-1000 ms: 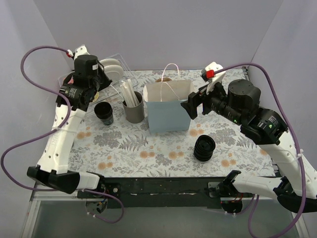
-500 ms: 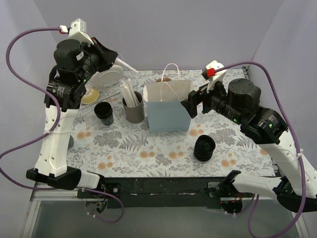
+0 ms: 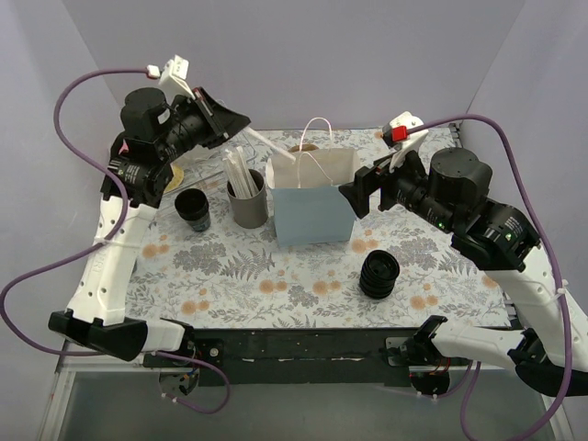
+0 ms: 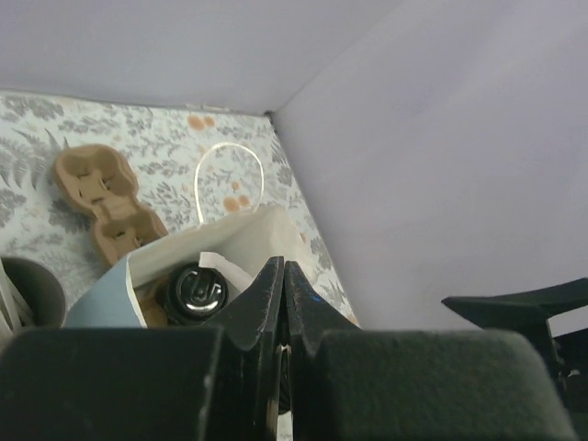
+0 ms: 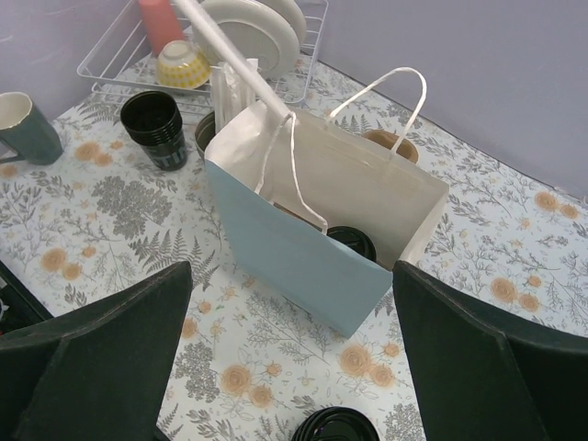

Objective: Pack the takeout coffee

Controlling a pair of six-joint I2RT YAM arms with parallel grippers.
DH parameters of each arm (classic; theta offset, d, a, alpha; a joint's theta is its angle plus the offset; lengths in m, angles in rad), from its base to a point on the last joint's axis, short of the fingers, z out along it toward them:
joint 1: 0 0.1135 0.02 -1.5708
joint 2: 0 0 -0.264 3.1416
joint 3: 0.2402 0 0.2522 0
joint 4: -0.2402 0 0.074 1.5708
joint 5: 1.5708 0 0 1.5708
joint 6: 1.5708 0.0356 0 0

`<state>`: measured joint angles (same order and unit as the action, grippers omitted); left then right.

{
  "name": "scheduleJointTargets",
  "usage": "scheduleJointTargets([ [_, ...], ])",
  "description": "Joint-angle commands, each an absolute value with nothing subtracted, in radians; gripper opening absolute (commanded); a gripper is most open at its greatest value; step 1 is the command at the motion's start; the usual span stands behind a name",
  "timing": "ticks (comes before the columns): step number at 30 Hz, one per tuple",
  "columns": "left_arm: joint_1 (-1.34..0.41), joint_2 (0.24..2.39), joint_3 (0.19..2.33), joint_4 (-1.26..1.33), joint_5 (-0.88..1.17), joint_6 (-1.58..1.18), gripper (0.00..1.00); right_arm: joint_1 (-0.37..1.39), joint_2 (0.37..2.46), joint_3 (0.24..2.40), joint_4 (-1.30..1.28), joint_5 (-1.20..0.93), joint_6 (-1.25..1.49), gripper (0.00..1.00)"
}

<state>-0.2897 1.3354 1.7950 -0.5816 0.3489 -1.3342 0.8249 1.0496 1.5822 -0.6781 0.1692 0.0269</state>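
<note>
Coffee cup: the coffee cup (image 5: 350,241) sits down inside the blue bag (image 3: 312,216). Only its black lid shows.
Who sees the cup: both wrist views look into the bag and show the lid. From the top view the bag's wall hides it.
Left claw: the left claw (image 4: 281,276) is up high, behind and left of the bag. It is pinched tight on a white straw (image 3: 271,145).
Straw: it slants down, and its far end reaches the bag's top edge.
What the left wrist misses: it shows the two fingers pressed together and only the far end of the straw. The top and right wrist views show the long straw.
Right claw: the right claw (image 3: 354,196) is spread wide, just beside the bag's right end, with nothing in it.
Only in the left wrist view: the whole brown cup tray (image 4: 106,197) lying behind the bag.
Only in the right wrist view: a green mug (image 5: 23,129).
Also on the table: the lid stack (image 3: 379,274) and an open black cup (image 3: 193,209).
</note>
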Motion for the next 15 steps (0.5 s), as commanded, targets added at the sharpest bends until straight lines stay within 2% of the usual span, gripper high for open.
scheduleJointTargets([
  [1,-0.287,1.295,1.645,-0.529,0.457,-1.348,0.0,0.822,1.038,1.594,-0.62,0.181,0.041,0.97],
  [5,-0.295,1.272,1.505,-0.468,0.417,-1.319,0.0,0.822,1.042,1.597,-0.633,0.187,0.063,0.97],
  [8,-0.295,1.275,1.439,-0.414,0.413,-1.31,0.1,0.824,1.042,1.591,-0.66,0.19,0.107,0.97],
  [10,-0.293,1.292,1.417,-0.399,0.423,-1.305,0.22,0.822,1.034,1.572,-0.679,0.228,0.141,0.97],
  [15,-0.295,1.336,1.437,-0.4,0.494,-1.261,0.38,0.824,1.028,1.56,-0.739,0.336,0.256,0.98],
])
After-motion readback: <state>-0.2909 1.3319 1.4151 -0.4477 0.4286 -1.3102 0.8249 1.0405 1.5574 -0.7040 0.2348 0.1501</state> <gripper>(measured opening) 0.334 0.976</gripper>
